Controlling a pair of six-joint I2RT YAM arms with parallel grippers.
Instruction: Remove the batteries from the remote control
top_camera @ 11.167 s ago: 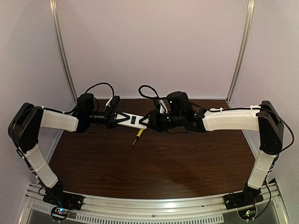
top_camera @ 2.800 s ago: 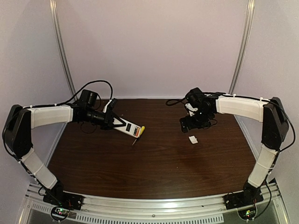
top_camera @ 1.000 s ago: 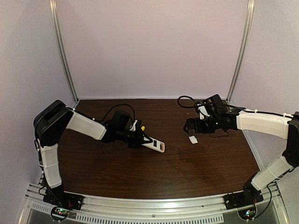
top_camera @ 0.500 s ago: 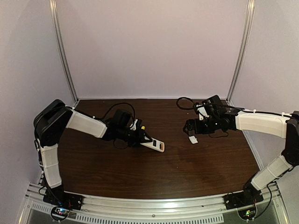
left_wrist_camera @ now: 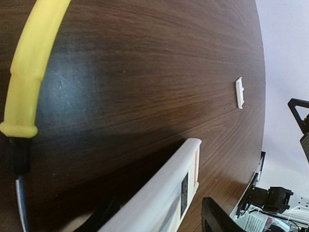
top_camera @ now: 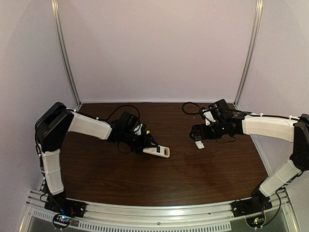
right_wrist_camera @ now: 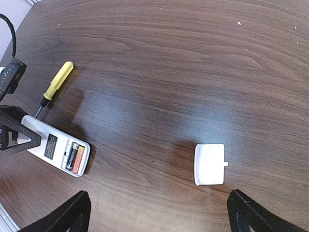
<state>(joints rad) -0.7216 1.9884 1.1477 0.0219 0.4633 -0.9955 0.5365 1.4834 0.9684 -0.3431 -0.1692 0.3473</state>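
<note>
Left gripper (top_camera: 144,144) sits at the display end of the remote control (right_wrist_camera: 53,145), jaws parted either side of it. A sliver of wood shows between one finger and the remote's edge, so I read the hold as loose, not clamped. Right gripper (top_camera: 195,132) hangs fully spread and empty above the cover piece (right_wrist_camera: 209,163).

Step, as judged: cover off, bay exposed, batteries not yet out. The next move calls for a fingertip pick or pry at one cell's end. Clearance in the bay looks slight, and the remote may slide unless pinned.

Materials, large to small:
- worktop (right_wrist_camera: 169,58): dark brown wood grain, smooth, slight sheen.
- remote control: flat white plastic slab, rounded corners, dark window; lies flat left of centre, bay upward.
- screwdriver (right_wrist_camera: 55,82): yellow handle, thin dark shank; just behind the remote.
- cover piece: small white plastic, one tab.
- batteries (right_wrist_camera: 75,155): two thin cylinders side by side in the bay, one orange-copper, one dark.
</note>
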